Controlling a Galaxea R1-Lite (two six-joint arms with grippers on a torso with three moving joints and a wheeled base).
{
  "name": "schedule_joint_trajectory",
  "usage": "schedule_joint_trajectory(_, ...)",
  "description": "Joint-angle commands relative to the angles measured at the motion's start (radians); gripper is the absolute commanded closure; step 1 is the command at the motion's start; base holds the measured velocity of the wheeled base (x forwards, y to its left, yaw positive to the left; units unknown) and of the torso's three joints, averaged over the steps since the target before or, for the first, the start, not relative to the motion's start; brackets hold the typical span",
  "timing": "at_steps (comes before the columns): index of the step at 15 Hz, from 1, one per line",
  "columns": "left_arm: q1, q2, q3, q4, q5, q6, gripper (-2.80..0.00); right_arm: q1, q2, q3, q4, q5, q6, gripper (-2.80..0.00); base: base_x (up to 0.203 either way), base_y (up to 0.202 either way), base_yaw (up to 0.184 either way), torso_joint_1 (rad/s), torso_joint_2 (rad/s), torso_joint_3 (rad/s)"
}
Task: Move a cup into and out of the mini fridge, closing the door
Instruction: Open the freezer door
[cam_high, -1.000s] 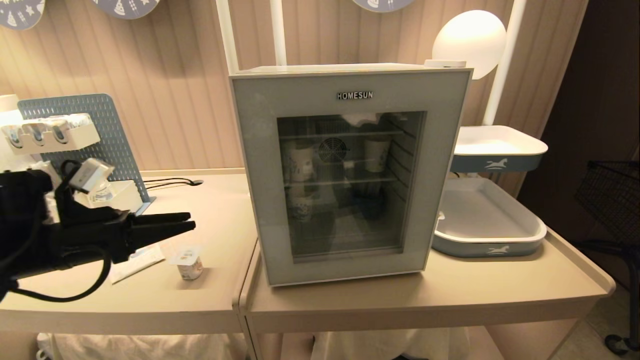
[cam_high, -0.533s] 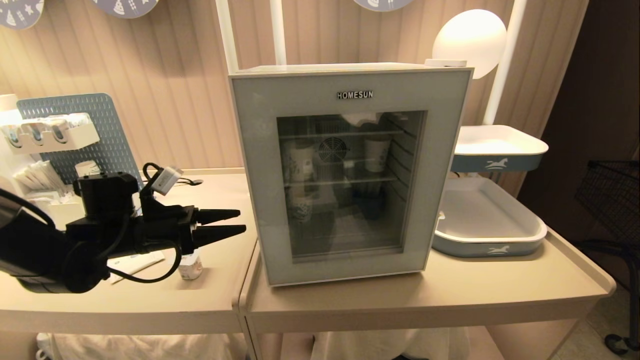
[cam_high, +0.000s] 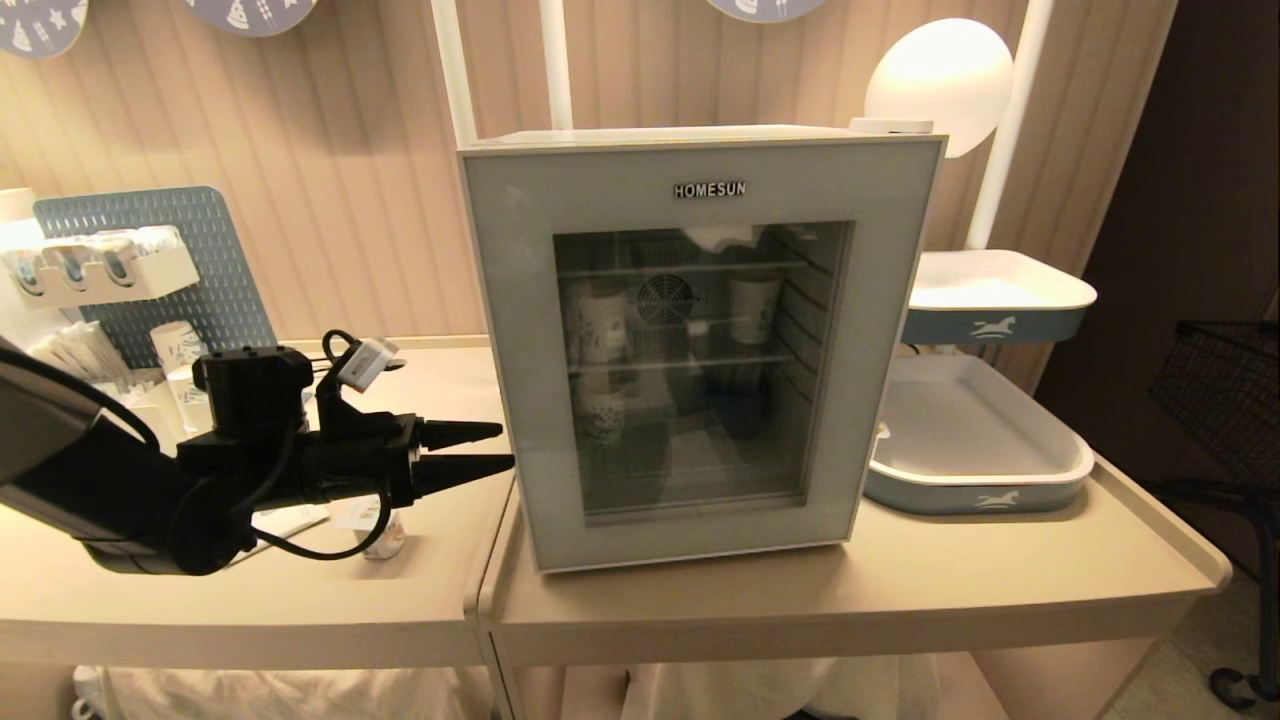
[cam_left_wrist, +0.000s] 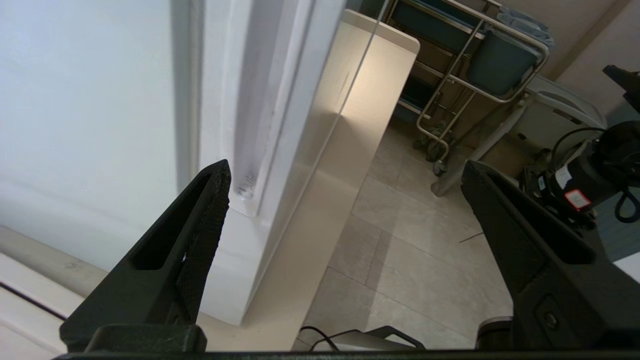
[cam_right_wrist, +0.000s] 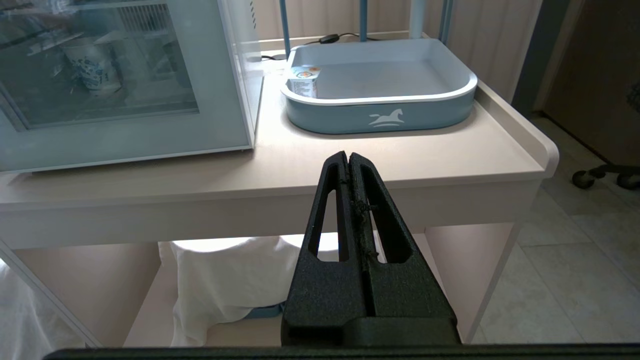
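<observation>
While spread wide, left gripper (cam_high: 508, 447) fingers (cam_left_wrist: 195, 250) just beside the mini fridge (cam_high: 700, 340), empty.

The mini fridge (cam_high: 700, 340) stands on the table (cam_high: 900, 590), its door (cam_high: 690, 480) facing forward. The cup (cam_high: 385, 535) sits to its left, a tray (cam_high: 975, 440) to its right.

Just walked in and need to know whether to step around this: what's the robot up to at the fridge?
The left claw is open and empty, level with the left edge of the shut door of the mini fridge, apparently about to open it. The small cup stands untouched on the table beneath that arm. The right claw is shut and parked low in front of the table.
</observation>
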Motion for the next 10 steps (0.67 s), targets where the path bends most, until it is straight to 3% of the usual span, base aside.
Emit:
schedule_joint_trajectory(1, -0.003, -0.011, 0.002, -0.006, -0.007, -0.008, -2.8, 0.0, 0.0, 0.011, 0.0, 0.0, 0.001, 0.0, 0.0, 0.0, 0.0, 0.0, 0.0, 0.0)
schedule_joint_trajectory(10, -0.047, -0.023, -0.021, -0.013, 0.011, -0.061, -2.8, 0.0, 0.0, 0.011, -0.002, 0.0, -0.001, 0.0, 0.0, 0.0, 0.0, 0.0, 0.0, 0.0)
